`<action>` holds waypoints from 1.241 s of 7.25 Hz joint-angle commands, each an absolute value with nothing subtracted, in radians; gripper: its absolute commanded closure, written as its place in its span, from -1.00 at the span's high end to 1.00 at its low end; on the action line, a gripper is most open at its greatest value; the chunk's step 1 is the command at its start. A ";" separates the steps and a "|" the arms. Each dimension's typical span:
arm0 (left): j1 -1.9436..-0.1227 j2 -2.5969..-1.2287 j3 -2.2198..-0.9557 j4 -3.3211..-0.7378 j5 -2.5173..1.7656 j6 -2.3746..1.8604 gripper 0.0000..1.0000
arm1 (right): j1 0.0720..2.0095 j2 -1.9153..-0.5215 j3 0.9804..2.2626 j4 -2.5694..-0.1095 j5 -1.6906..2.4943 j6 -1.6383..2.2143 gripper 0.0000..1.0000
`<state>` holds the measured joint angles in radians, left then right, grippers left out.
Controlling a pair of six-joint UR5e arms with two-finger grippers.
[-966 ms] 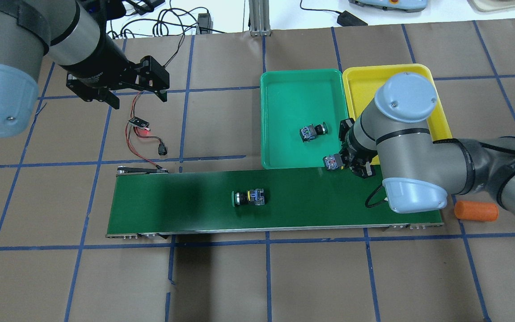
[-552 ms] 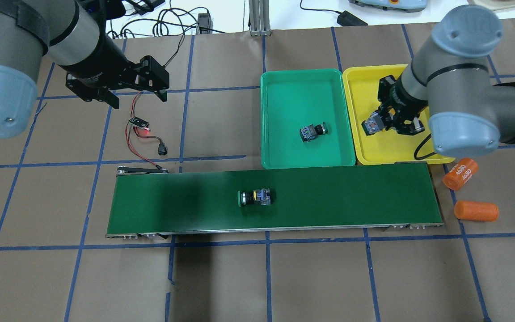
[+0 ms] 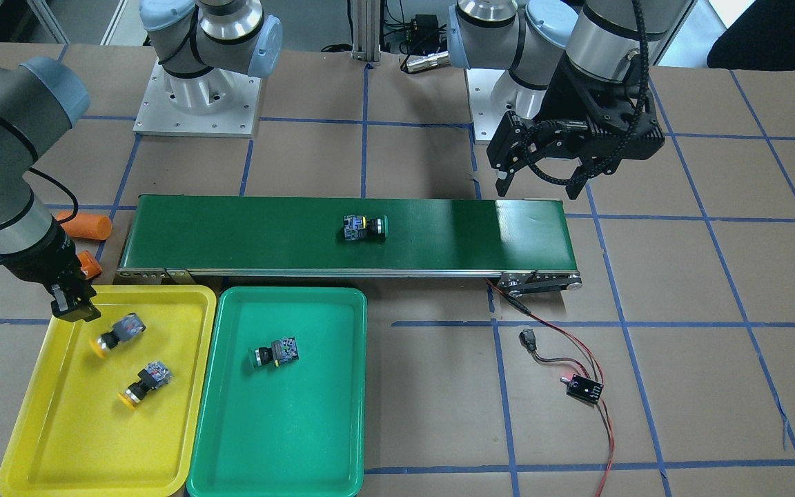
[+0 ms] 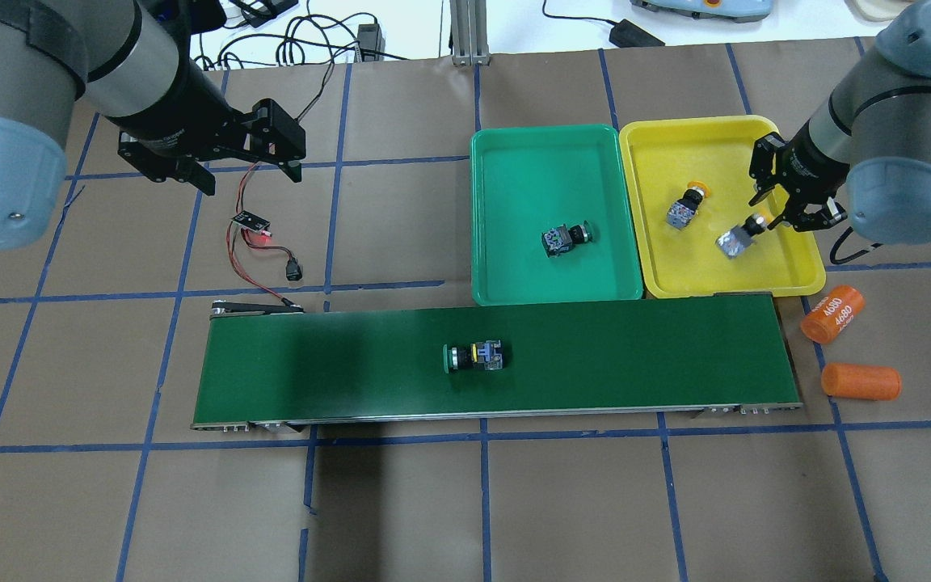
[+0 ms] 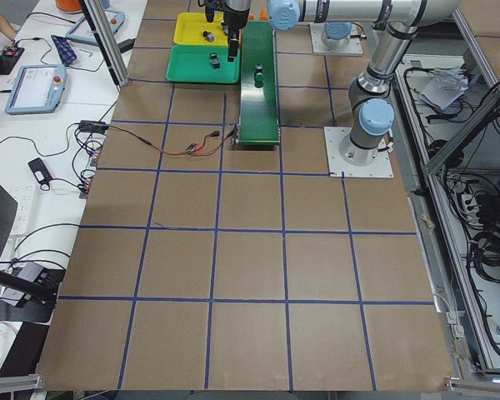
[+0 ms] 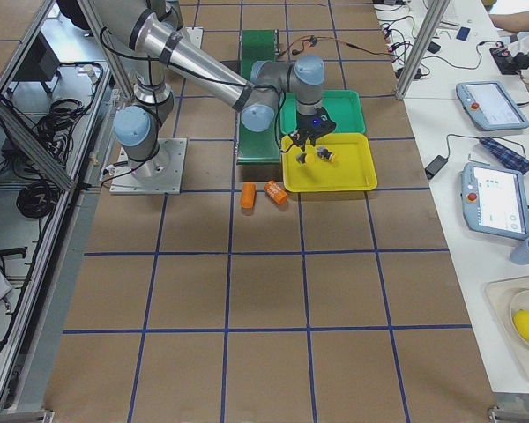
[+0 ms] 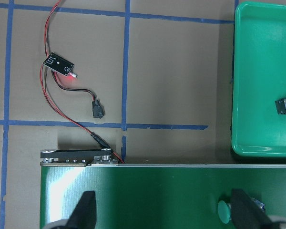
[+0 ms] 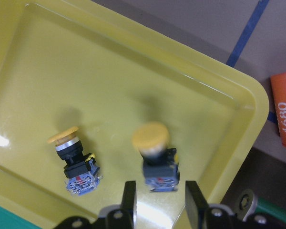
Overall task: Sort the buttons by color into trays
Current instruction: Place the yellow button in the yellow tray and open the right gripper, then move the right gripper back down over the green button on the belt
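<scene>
My right gripper (image 8: 159, 204) has jaws open and empty, over the right side of the yellow tray (image 4: 676, 158). One yellow-cap button (image 8: 156, 157) is dropping toward the tray floor just ahead of my fingertips, not touching either one. The second yellow-cap button (image 4: 684, 206) lies in the same tray, apart from it. One green-cap button (image 4: 564, 238) lies in the green tray (image 4: 530, 162), which sits edge to edge with the yellow one. The other green-cap button (image 4: 473, 356) lies on the conveyor belt (image 4: 635, 356), near mid-length. My left gripper (image 4: 251, 182) has jaws spread wide, holding nothing, raised off the belt's far-left end. Two orange cylinders (image 4: 833, 315) sit on the table past the belt's right end.
</scene>
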<state>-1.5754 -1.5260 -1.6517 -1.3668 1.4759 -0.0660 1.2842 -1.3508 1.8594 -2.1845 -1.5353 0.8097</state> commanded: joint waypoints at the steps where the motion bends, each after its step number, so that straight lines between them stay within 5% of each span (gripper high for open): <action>1: -1.575 -1.520 -1.651 -1.367 1.476 -0.066 1.00 | 1.282 -1.351 1.856 -2.180 -1.534 0.804 1.00; 6: -1.575 -1.506 -1.655 -1.367 1.474 -0.066 1.00 | 1.396 -1.762 1.876 -1.733 -1.523 0.851 1.00; 9: -1.575 -1.502 -1.655 -1.367 1.474 -0.066 1.00 | 1.426 -1.750 1.989 -1.723 -1.520 0.937 1.00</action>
<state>-1.5749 -1.5058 -1.6524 -1.3668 1.4742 -0.0660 1.4133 -1.7486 1.9383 -1.7327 -1.5212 0.9109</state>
